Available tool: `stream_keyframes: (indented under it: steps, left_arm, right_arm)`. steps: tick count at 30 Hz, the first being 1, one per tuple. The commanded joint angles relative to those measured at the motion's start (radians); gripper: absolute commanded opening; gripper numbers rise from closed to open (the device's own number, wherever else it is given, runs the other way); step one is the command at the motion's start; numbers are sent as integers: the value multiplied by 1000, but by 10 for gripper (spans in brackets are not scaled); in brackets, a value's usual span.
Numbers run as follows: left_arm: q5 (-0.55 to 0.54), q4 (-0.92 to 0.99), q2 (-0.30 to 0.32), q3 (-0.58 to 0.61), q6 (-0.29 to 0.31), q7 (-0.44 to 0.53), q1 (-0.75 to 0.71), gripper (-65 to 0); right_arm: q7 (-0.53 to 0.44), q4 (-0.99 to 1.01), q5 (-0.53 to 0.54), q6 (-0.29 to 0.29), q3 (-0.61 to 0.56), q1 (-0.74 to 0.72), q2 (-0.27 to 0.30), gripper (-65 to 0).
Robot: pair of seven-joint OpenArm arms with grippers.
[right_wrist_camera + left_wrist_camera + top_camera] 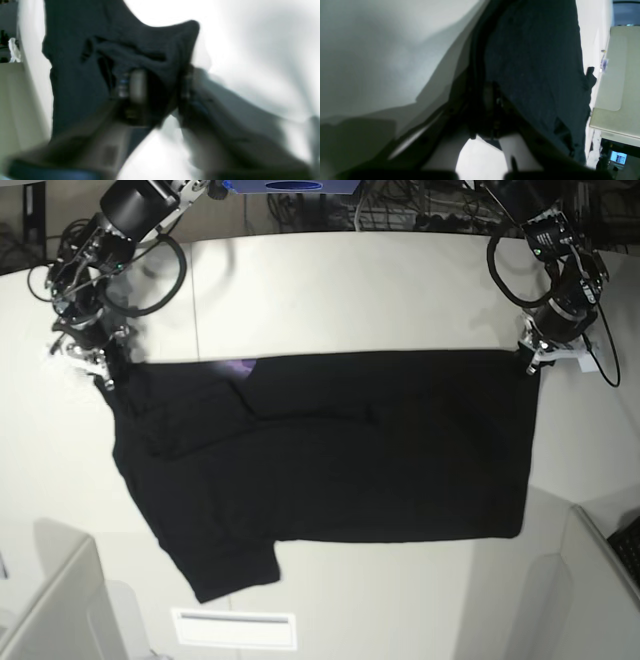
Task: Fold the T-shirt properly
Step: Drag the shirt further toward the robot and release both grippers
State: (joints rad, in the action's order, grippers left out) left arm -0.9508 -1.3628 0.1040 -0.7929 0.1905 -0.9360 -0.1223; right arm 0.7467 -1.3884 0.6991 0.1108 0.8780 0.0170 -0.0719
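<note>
The black T-shirt (340,450) lies spread across the white table (350,290), one short sleeve (235,565) pointing to the front left. A small patch of purple print (238,366) shows at its back edge. My left gripper (533,363) is shut on the shirt's back right corner; in the left wrist view the dark cloth (535,62) runs away from the gripper (492,100). On the other side my right gripper (103,370) is shut on the back left corner. The right wrist view is blurred, with bunched cloth (140,50) over the gripper (160,82).
A white label strip (234,628) lies on the table near the front edge. Grey panels stand at the front left (55,610) and front right (600,580). Cables and a blue box (290,185) sit behind the table's back edge.
</note>
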Motion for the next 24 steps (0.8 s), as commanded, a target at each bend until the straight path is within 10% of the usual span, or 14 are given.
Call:
stream_keyframes:
  steps: [1,24]
  left_arm:
    - [-7,-13,15,-3,4,1,3,-650]
    - [-15,-252,84,-4,8,-2,-307,-650]
  right_arm:
    - [0,-10,9,-4,2,-10,5,-650]
    - [139,-337,120,-10,5,312,-64,-650]
